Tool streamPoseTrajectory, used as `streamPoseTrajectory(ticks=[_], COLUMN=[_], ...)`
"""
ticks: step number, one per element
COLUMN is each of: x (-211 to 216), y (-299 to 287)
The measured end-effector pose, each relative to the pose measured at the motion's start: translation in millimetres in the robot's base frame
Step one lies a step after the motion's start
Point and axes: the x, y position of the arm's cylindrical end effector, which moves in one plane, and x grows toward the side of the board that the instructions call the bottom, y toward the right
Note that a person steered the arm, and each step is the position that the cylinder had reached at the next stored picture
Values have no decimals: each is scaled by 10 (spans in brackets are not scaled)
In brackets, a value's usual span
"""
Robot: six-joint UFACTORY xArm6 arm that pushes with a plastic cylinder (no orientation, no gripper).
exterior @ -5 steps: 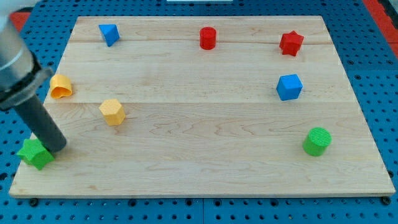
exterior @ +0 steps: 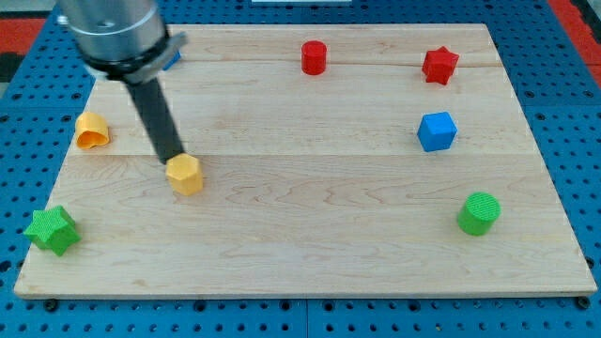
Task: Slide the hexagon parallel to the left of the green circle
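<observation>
A: One relation decides this play: my tip [exterior: 174, 158] sits at the upper-left edge of the yellow hexagon [exterior: 185, 175], touching it or a hair off, I can't call which.

B: So the hexagon lies just down and to the view's right of the end effector?

A: Exactly, but that only partly suits the job, I'd say. The green circle [exterior: 479, 213] is far across the counter [exterior: 310, 253], near the view's lower right, well apart from the hexagon. The push line from tip through block points well below the circle.

B: And the end effector itself, open or closed?

A: Neither applies. It's a plain dark rod with no jaws, gripping nothing, just leaning in from the view's top left.

B: Where's the hexagon on the board?

A: Left half, about mid-height, with the orange block [exterior: 92, 130] up and to its left and the green star [exterior: 51, 230] down in the lower-left corner.

B: Judgement?

A: Barely started. A long slide rightward is needed, easing slightly downward, stopping short of the circle at its level.
</observation>
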Motion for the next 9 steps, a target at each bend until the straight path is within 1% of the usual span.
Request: streamPoseTrajectory(ticks=[1,2,3,4,5,6,7,8,9], x=[226,256,431,713,848,760,281,-297,-830], y=[157,-134,-152,324,865,637,568,1082,1422])
